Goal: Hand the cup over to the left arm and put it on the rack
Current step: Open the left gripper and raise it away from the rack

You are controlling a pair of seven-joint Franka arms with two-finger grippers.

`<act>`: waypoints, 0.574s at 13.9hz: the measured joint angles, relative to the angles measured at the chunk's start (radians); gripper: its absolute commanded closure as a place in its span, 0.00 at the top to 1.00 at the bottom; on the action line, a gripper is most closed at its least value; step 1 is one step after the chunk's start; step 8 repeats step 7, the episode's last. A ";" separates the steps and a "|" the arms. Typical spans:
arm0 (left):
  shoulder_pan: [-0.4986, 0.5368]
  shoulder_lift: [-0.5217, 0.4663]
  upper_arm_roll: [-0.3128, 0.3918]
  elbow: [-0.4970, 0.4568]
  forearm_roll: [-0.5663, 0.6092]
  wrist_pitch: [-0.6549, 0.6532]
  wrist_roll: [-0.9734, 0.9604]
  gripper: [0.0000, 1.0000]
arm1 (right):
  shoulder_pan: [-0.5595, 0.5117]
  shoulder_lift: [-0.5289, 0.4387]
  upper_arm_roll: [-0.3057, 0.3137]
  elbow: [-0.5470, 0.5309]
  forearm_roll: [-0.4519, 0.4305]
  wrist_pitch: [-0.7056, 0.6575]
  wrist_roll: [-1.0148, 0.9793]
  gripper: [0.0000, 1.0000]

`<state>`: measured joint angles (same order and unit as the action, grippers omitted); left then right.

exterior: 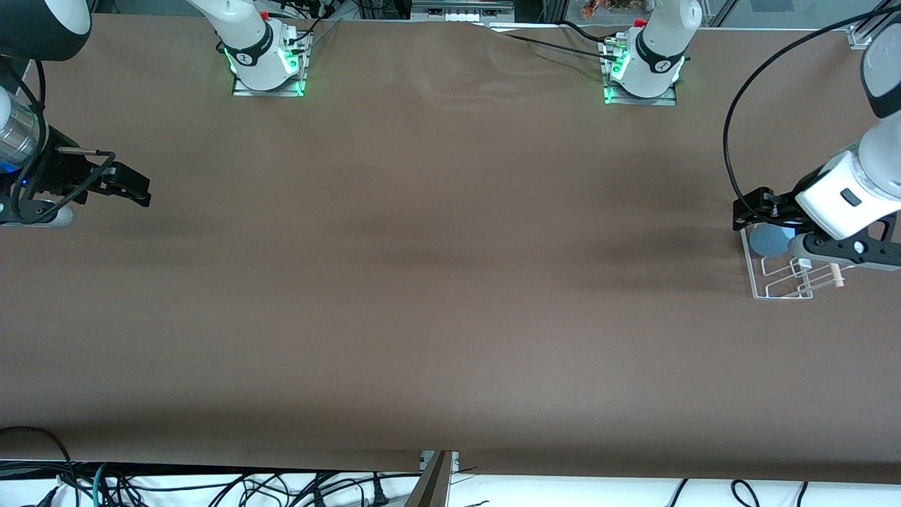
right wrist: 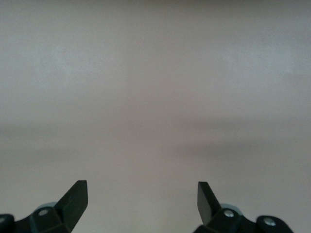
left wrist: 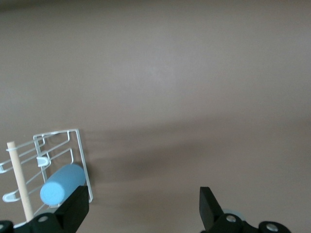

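1. I see the brown cloth-covered table [exterior: 436, 282] bare across its middle, so nothing there threatens either arm.
2. The small clear-and-white wire drying rack [exterior: 778, 278] sits at the left arm's end of the table; it looks light, and I judge a careless lift could snag a loop and drag it.
3. The left gripper [exterior: 809, 225] hangs over the rack with its fingers spread wide and empty. In the front view its white hand hides much of the rack.
4. The right gripper [exterior: 127, 186] waits over the right arm's end of the table, released, holding nothing.
5. The small light-blue tapered plastic cup [left wrist: 62, 184] stands upside down on the rack, beside 1 left finger [left wrist: 75, 206]. I judge it could fall off if nudged. Whether a hook tip catches it, I cannot tell.
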<state>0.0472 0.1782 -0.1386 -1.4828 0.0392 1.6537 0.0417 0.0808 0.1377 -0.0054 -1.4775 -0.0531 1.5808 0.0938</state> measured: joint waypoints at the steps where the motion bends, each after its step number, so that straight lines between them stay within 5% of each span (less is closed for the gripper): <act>1: -0.055 -0.049 0.059 -0.067 -0.019 0.054 0.000 1.00 | 0.000 0.000 0.000 0.000 0.000 0.000 0.000 1.00; 4: -0.133 -0.156 0.147 -0.204 -0.026 0.109 0.000 1.00 | 0.000 0.000 0.000 0.000 0.000 0.000 0.000 1.00; 8: -0.133 -0.171 0.158 -0.234 -0.026 0.116 0.000 1.00 | 0.000 0.000 0.000 0.000 0.000 0.000 0.000 1.00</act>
